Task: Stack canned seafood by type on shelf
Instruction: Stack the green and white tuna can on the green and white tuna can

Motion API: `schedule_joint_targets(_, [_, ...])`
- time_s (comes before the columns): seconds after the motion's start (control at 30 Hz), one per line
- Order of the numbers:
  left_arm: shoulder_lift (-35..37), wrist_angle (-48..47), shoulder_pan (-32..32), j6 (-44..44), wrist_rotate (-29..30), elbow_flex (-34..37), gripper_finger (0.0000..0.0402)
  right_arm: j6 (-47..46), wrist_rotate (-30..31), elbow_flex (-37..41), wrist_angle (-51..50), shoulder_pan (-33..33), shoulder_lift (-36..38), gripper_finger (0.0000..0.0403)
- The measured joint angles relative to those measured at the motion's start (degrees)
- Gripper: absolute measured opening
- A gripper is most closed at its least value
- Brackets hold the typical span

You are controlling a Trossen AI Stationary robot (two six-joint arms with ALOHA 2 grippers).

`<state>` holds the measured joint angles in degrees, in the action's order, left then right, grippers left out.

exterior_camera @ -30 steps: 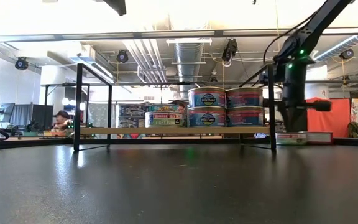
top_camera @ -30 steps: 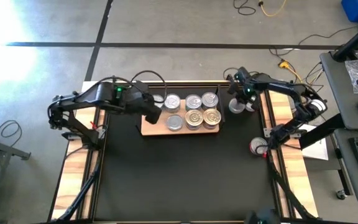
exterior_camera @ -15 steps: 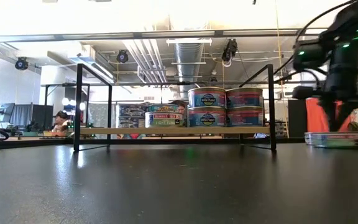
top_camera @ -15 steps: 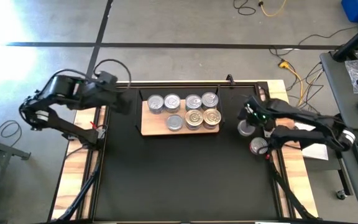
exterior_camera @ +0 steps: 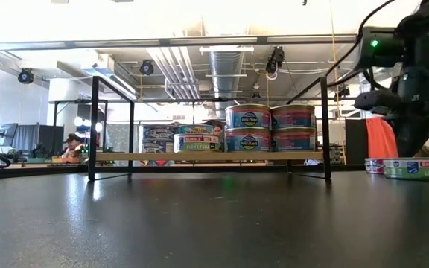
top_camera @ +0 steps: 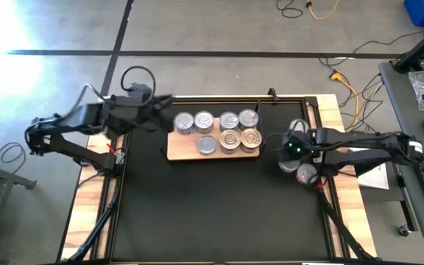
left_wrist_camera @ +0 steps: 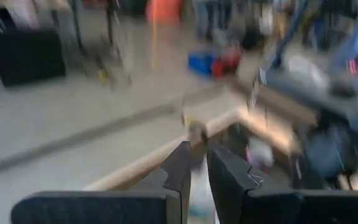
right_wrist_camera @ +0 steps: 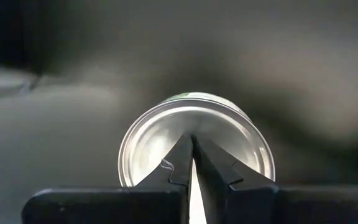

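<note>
Silver-topped round metal tin sat directly below the right end effector, fingers pinched together, near the counter's right edge; left end effector nearly closed, farther off.

Silver- and gold-topped cans with red-and-blue labels sit on a light-wood shelf with black frame ends, over a black mat on a pale wood tabletop, flanked by dark arms showing green lights.
</note>
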<state>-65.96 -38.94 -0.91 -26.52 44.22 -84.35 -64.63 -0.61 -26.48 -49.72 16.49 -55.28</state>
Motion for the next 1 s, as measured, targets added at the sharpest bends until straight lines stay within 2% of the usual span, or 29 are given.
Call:
schedule_joint_targets(0.07, [-1.21, 11.46, 1.43, 4.82, 2.45, 1.64, 0.0036, 2.08, -0.46, 0.00, 3.06, -3.70, -0.82, 0.0012])
schedule_joint_targets(0.13, [-2.54, 18.74, 4.11, 6.36, -0.81, 1.27, 0.0037, 2.68, -0.71, 0.00, 4.54, -7.84, -1.59, 0.0012])
schedule_joint_targets(0.2, [-4.25, 19.77, 7.00, 5.21, -5.62, -1.34, 0.0041, 3.23, -1.30, 0.00, 5.78, -11.68, -2.09, 0.0012])
schedule_joint_targets(0.27, [-6.18, 16.23, 8.78, 4.63, -8.83, -5.20, 0.0054, 6.10, -2.68, -0.01, 6.73, -15.17, -2.73, 0.0012])
schedule_joint_targets(0.33, [-8.19, 9.46, 9.44, 3.92, -9.58, -9.96, 0.0074, 9.21, -3.99, -0.17, 6.95, -18.61, -3.22, 0.0012])
schedule_joint_targets(0.5, [-12.96, -9.55, 9.12, 2.19, -10.11, -21.29, 0.0151, 11.50, -4.28, -1.77, 7.16, -26.07, -5.07, 0.0012])
schedule_joint_targets(0.67, [-15.22, -18.20, 4.96, 1.81, -9.79, -23.90, 0.0238, 16.54, -2.75, -6.56, 9.34, -33.17, -10.89, 0.0012])
schedule_joint_targets(0.83, [-14.44, -18.72, -4.82, 6.31, -8.52, -18.74, 0.0304, 16.33, -0.78, -16.26, 9.02, -39.82, -22.21, 0.0012])
schedule_joint_targets(1.0, [-13.14, -19.09, -15.73, 9.30, -7.58, -12.04, 0.0341, 13.27, 1.77, -30.41, 9.43, -43.57, -34.54, 0.0012])
